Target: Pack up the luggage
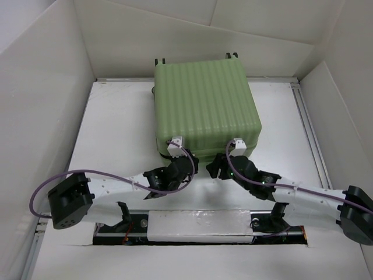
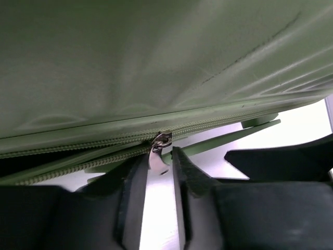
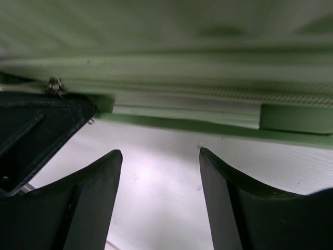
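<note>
- Nearest to us, two robot arms are bolted side by side at the near edge of a white table (image 1: 116, 134).
- The left arm (image 1: 111, 186) and right arm (image 1: 303, 192) both reach forward and inward. A purple cable (image 1: 41, 189) loops out from the left one.
- The right gripper (image 3: 159, 153) hovers just short of the near side of a pale green hard-shell suitcase (image 1: 207, 102), right of its middle. Its jaws stand wide apart, with only bare table between them.
- The left gripper (image 2: 159, 156) is just beside it, left of the suitcase's middle, with its tips up against the shell's edge.
- In the left wrist view, its two dark fingers (image 2: 136, 177) stand close together with a slim strip of table showing between them.
- A small metal zipper pull (image 2: 155, 159) hangs in that strip at the fingertips. We cannot tell whether the fingers actually pinch it.
- The zipper (image 2: 78, 144) runs along the suitcase's edge. Left of the slider in this view, two rows of teeth spread apart around a dark gap. Right of it they run as one closed line.
- The suitcase lies flat, ribbed shell upward, in the middle of the table towards its far side.
- Its small caster wheels (image 1: 160, 60) poke out at the far edge.
- White panels (image 1: 46, 87) wall in the table on the left, right and far sides.
</note>
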### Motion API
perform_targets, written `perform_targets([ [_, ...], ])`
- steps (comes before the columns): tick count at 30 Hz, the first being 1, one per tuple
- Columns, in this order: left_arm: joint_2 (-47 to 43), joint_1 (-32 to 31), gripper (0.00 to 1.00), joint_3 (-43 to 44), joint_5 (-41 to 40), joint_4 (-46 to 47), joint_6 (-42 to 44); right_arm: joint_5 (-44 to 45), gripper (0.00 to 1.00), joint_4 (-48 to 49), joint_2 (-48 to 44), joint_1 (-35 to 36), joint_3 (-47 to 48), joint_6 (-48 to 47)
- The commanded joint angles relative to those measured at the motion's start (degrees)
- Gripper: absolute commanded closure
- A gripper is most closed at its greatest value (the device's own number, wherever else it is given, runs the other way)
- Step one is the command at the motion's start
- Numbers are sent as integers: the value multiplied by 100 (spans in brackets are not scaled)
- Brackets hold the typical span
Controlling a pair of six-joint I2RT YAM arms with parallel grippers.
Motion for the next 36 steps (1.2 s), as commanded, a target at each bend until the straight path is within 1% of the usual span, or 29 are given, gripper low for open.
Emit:
perform_targets([
  [1,102,54,87,157,-148,397,121,53,32,447,-27,-203,-112,129],
  [3,102,54,98,157,-210,467,121,53,30,596,-88,-274,-243,419],
  [4,155,54,100,157,-210,467,121,123,30,692,-89,-274,-306,516],
  [7,155,54,100,157,-334,406,121,430,29,763,-142,-274,-455,982],
  [9,-38,54,100,52,-395,406,59,484,28,816,-142,-327,-456,1236],
  [14,-328,54,100,-291,-448,406,59,537,23,869,86,-327,-298,1343],
  [16,-468,54,100,-292,-509,406,59,537,21,1035,148,-327,-298,1343],
  [19,-626,54,100,-405,-571,212,59,765,20,1089,324,-327,-245,1474],
  [21,-732,54,100,-458,-702,37,111,765,20,1089,438,-555,-245,1615],
  [24,-934,54,100,-459,-860,-234,112,931,23,1089,491,-757,-323,1887],
  [30,-1313,54,100,-722,-1062,-508,112,1047,23,1089,70,-1117,-385,1818],
  [31,-1374,54,100,-722,-1063,-674,112,1047,23,1089,69,-1170,-385,1818],
  [33,-1427,54,100,-784,-1186,-815,42,1047,28,984,-80,-1311,-438,1757],
  [36,-1619,54,100,-924,-1256,-1184,-265,775,30,922,-141,-1785,-500,1677],
])
